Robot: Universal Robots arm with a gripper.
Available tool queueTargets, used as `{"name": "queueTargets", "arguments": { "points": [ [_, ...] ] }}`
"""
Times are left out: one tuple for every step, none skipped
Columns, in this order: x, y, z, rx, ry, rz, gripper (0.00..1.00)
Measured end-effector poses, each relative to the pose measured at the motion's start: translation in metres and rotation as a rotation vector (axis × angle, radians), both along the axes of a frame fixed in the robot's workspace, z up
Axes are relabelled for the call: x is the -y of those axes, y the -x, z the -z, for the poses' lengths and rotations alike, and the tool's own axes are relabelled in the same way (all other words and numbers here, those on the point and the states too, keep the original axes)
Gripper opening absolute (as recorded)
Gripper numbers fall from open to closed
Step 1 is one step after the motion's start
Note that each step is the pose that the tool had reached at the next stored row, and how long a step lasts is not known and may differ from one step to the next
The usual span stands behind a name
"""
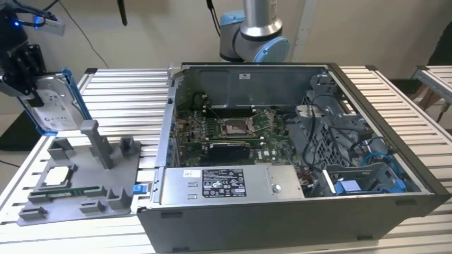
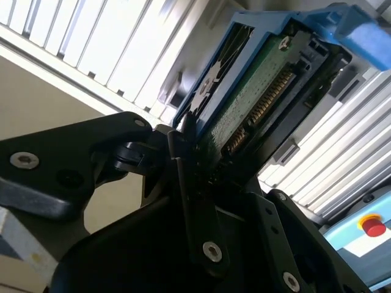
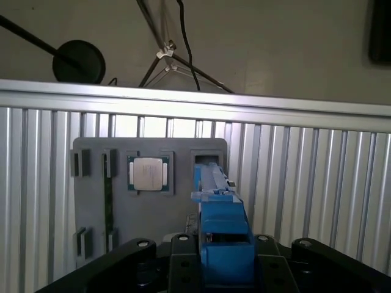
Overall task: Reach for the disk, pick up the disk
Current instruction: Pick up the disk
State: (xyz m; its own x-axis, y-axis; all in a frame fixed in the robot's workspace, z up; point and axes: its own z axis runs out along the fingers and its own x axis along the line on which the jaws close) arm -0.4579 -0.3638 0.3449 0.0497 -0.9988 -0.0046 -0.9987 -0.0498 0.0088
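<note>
Gripper is at the exterior view's far left, above the far end of the grey tray, well apart from the open case. Its fingers are pressed onto the disk, one against each broad face. In the second wrist view the green board side of the disk sits clamped between the black fingers. In the first wrist view a blue rail runs out from between them. The disk is held on edge, label face toward the exterior camera and blue rails along its sides, roughly upright with a slight lean. It hangs over the tray's far edge and the slatted table. In the first wrist view a slot in the tray looks empty beyond the disk's end, with the chip seated just beside that slot. Judgement: the reach is done and the grasp is made. The lift looks largely done too, since the disk appears raised off the tray. Whether its lower edge is fully clear of the tray posts I cannot tell from these views. The grip looks square, with no visible slip.
</note>
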Motion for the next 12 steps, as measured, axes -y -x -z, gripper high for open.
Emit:
{"name": "queueTargets", "arguments": {
  "points": [
    [0.0, 0.0, -0.0013, 0.0001, 0.0002, 0.0, 0.0],
    [0.0, 0.0, -0.0026, 0.0, 0.0004, 0.0, 0.0],
    [0.0, 0.0, -0.0038, 0.0001, 0.0005, 0.0, 0.0],
    [0.0, 0.0, -0.0049, -0.0001, 0.0006, 0.0, 0.0],
    [0.0, 0.0, -0.0057, 0.0, 0.0006, 0.0, 0.0],
    [0.0, 0.0, -0.0063, 0.0001, 0.0006, 0.0, 0.0],
    [0.0, 0.0, -0.0067, 0.0001, 0.0007, 0.0, 0.0],
    [0.0, 0.0, -0.0071, 0.0002, 0.0006, 0.0, 0.0],
    [0.0, 0.0, -0.0072, 0.0002, 0.0006, 0.0, 0.0],
    [0.0, 0.0, -0.0072, 0.0003, 0.0006, 0.0, 0.0],
    [0.0, 0.0, -0.0072, 0.0001, 0.0007, 0.0, 0.0],
    [0.0, 0.0, -0.0073, 0.0, 0.0007, 0.0, 0.0]
  ]
}}
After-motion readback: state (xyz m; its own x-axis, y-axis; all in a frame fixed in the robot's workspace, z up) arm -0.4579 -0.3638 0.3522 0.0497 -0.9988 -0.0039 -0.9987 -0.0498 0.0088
